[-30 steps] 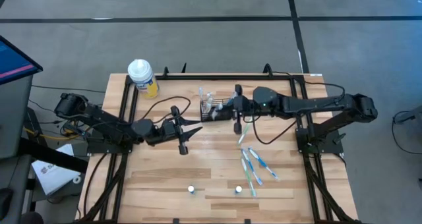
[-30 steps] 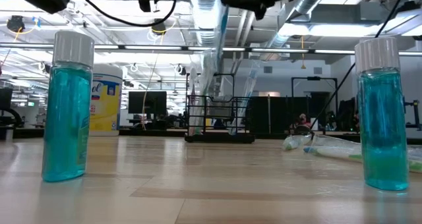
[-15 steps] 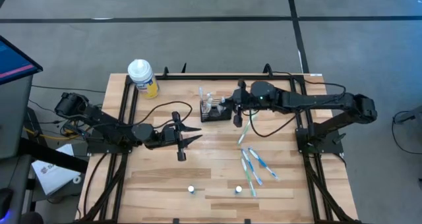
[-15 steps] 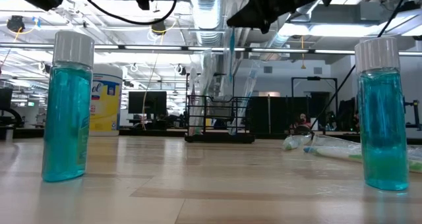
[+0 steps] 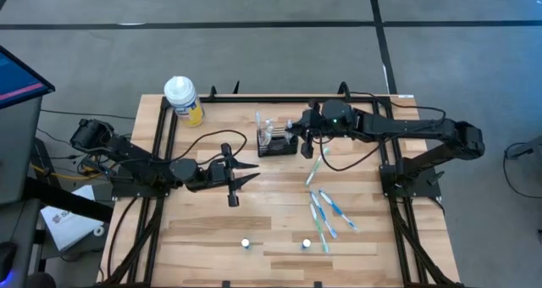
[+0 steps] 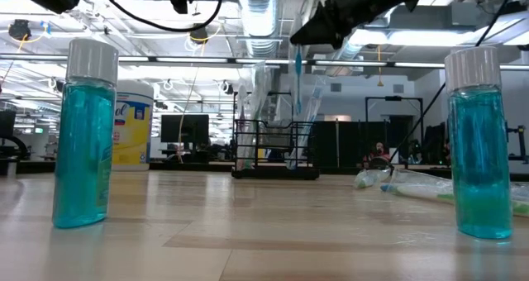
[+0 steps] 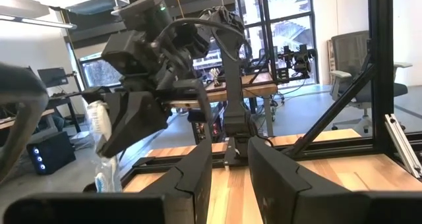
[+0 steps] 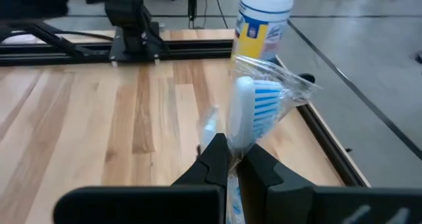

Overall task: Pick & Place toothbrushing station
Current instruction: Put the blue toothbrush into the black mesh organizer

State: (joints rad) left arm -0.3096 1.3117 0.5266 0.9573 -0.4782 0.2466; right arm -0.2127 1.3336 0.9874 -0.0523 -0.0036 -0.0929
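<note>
High view: table [image 5: 203,229] with both arms over it, largest to smallest. Left arm waits mid-table, left gripper [image 5: 247,173] high and empty; in its wrist view the fingers [image 7: 198,174] stand slightly apart, nothing between them. Right gripper [image 5: 306,138] hangs just right of the station [image 5: 277,143], which sits at the far middle of the table. Right fingers [image 8: 214,159] are pinched on a wrapped toothbrush [image 8: 249,113], hanging upright in the low view. Yellow bottle [image 5: 183,98] at far left corner, spare toothbrushes [image 5: 326,213] lie loose right of centre, two small bottles [image 5: 246,244] at the near edge. Step, I'd say: carrying the brush to the holder. Next: line up over a compartment, lower straight, release.
</note>
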